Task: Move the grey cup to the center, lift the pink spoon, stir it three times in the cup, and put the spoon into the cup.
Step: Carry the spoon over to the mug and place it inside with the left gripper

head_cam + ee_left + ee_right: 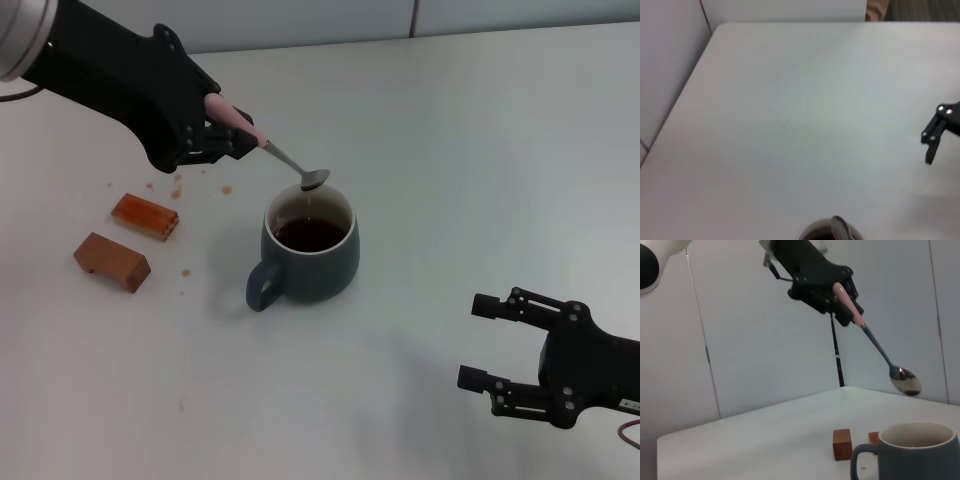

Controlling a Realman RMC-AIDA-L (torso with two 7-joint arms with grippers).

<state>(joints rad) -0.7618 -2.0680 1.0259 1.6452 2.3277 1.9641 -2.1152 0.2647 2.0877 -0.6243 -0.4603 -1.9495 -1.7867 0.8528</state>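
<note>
The grey cup (pixel 310 246) stands mid-table with dark brown liquid inside and its handle toward the front left. My left gripper (pixel 228 135) is shut on the pink handle of the pink spoon (pixel 285 160) and holds it tilted, its metal bowl just above the cup's far rim. A drip hangs under the bowl. The right wrist view shows the spoon (pixel 875 342) held above the cup (pixel 912 452) by the left gripper (pixel 840 302). The left wrist view shows the spoon bowl (pixel 841 229) over the cup rim (pixel 807 234). My right gripper (pixel 482 343) is open and empty at the front right.
Two brown rectangular blocks (pixel 145 215) (pixel 111 260) lie left of the cup, with small brown crumbs and spots around them. Both blocks show beside the cup in the right wrist view. A wall stands behind the table's far edge.
</note>
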